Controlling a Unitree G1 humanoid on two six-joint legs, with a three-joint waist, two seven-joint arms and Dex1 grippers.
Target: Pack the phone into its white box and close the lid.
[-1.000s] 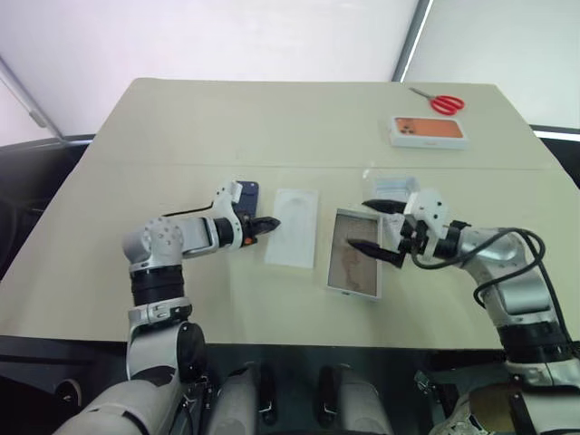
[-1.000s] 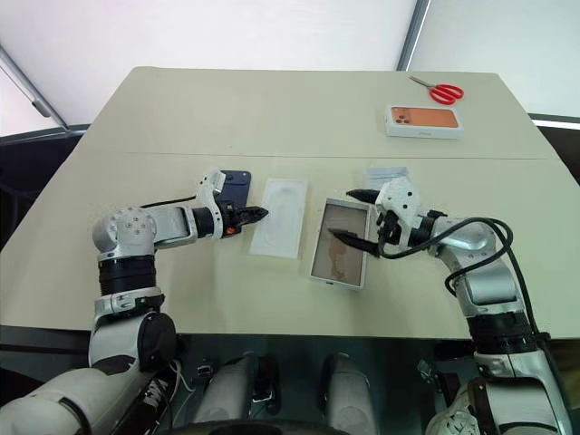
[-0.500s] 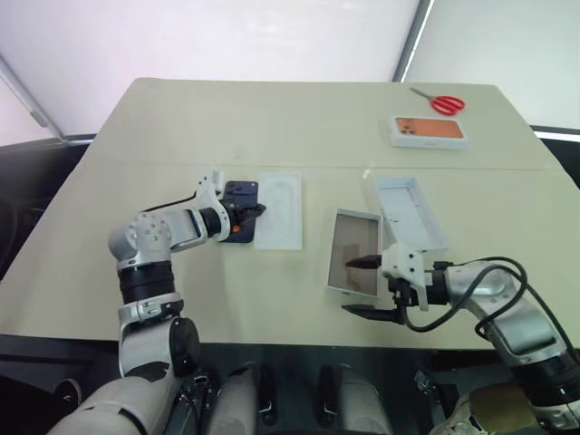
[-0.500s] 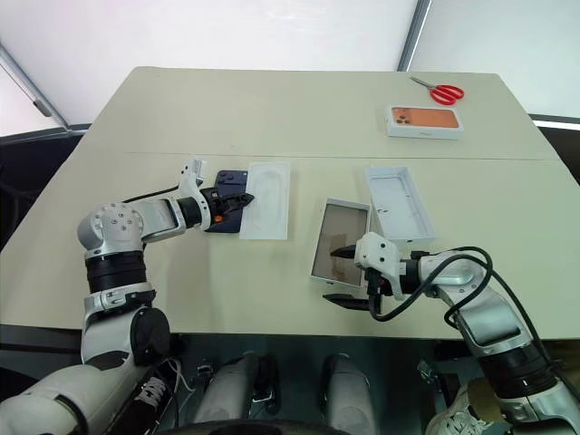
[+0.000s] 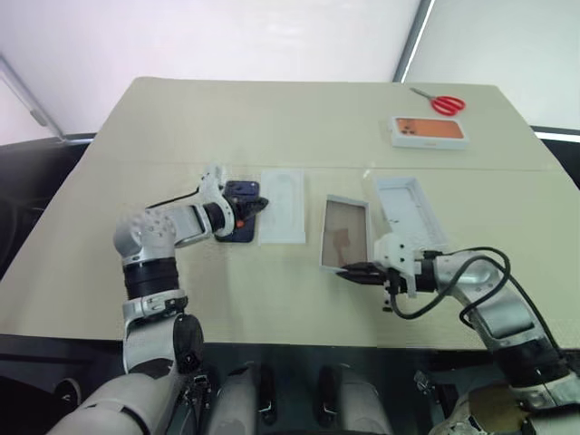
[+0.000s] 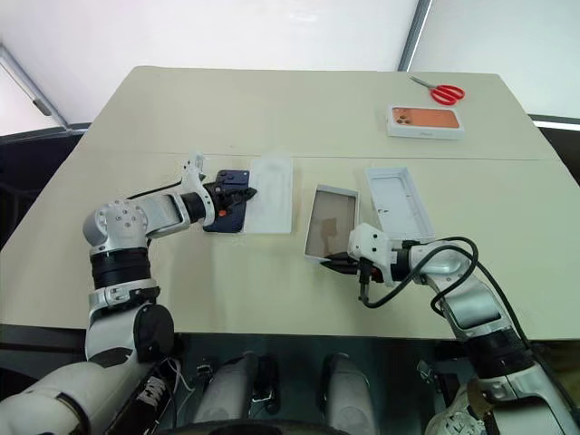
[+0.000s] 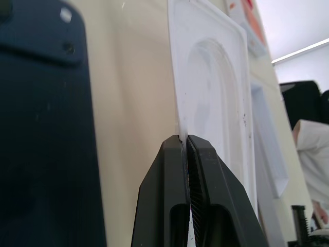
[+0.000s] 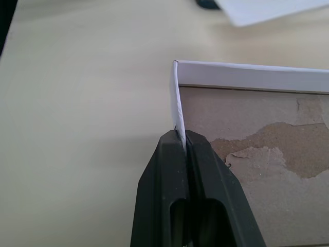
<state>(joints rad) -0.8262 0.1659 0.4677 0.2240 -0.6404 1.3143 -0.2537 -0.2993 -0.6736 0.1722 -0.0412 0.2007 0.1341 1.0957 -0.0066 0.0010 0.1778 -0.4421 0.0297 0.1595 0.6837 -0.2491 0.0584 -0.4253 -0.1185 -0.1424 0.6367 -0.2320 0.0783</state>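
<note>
Since a second ago the right gripper (image 5: 352, 269) has dropped from above the white box (image 5: 345, 235) to its near end and snapped shut; its fingers now pinch the short wall at the box's 6 o'clock edge, the wrist view showing the thin white wall clamped between the pads above the brownish floor. Meanwhile the box has slid toward 11 o'clock, nearer the white insert (image 5: 283, 217). Over the same second the left gripper (image 5: 258, 205) has dragged that insert toward 11 o'clock; its fingers are closed tight on the insert's edge. At the insert's 9 o'clock side lies the phone (image 5: 240, 201), dark back up, just beside it on the table (image 5: 272, 118). At the box's 3 o'clock rests the lid (image 5: 408, 213), inside up. Far off at 1 o'clock sit an orange-printed box (image 5: 429, 131) and red scissors (image 5: 441, 102).
</note>
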